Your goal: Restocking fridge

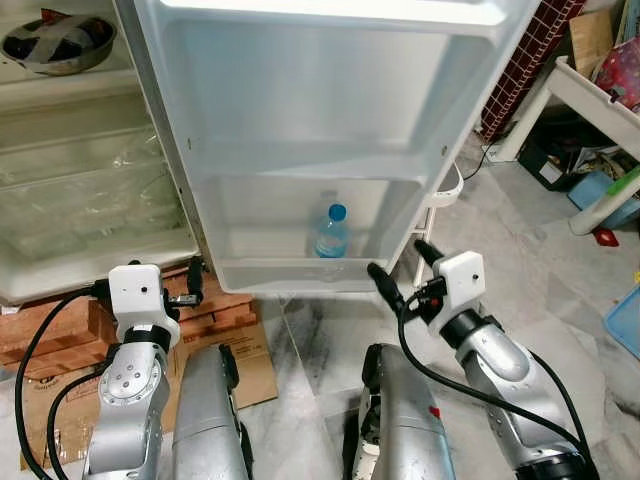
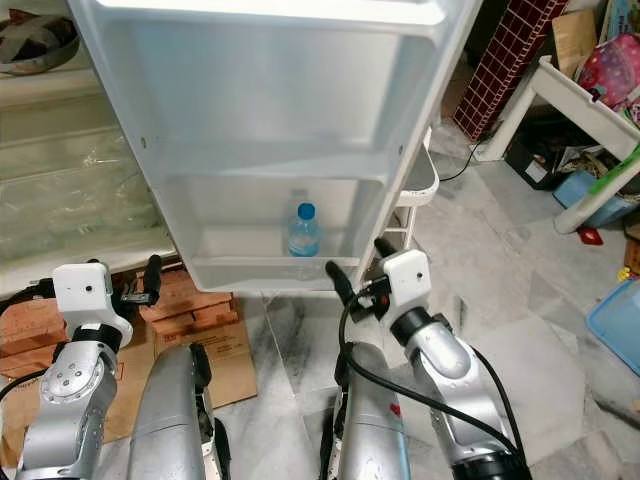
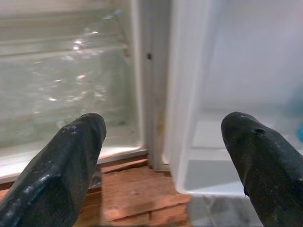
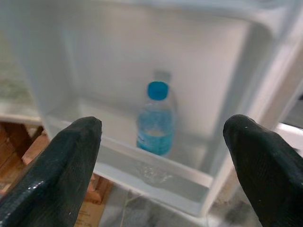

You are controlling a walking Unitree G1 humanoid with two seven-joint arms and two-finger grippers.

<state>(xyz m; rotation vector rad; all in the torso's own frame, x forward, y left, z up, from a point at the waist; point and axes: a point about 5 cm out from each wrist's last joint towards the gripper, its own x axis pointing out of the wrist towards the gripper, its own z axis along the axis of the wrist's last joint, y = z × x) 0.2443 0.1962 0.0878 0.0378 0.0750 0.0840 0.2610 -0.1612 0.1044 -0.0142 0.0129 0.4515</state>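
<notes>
The water bottle [image 4: 156, 120] stands upright in the bottom shelf [image 1: 300, 275] of the open fridge door [image 1: 320, 110], blue cap up, toward the right half of that shelf and alone there. My right gripper [image 1: 402, 268] sits just in front of the shelf's lip, a little to the right of the bottle, with its two fingers spread wide and nothing between them; through the right wrist camera I see the bottle framed between them but well clear of both. So I read this as the point where one bottle is placed and let go, and the hand is free for the next item. My left gripper [image 1: 190, 285] is also spread and empty, low by the hinge side of the door, above the bricks [image 1: 50, 330] and cardboard [image 1: 250, 365] under the fridge. Inside the cabinet I see clear drawers [image 1: 90, 200] and a metal bowl [image 1: 58, 42] on the upper shelf. My next move, as I judge it, is to draw the right arm back without clipping the shelf lip, then turn to find more stock; I can't tell from here where it is kept, perhaps the cluttered area to my right.
</notes>
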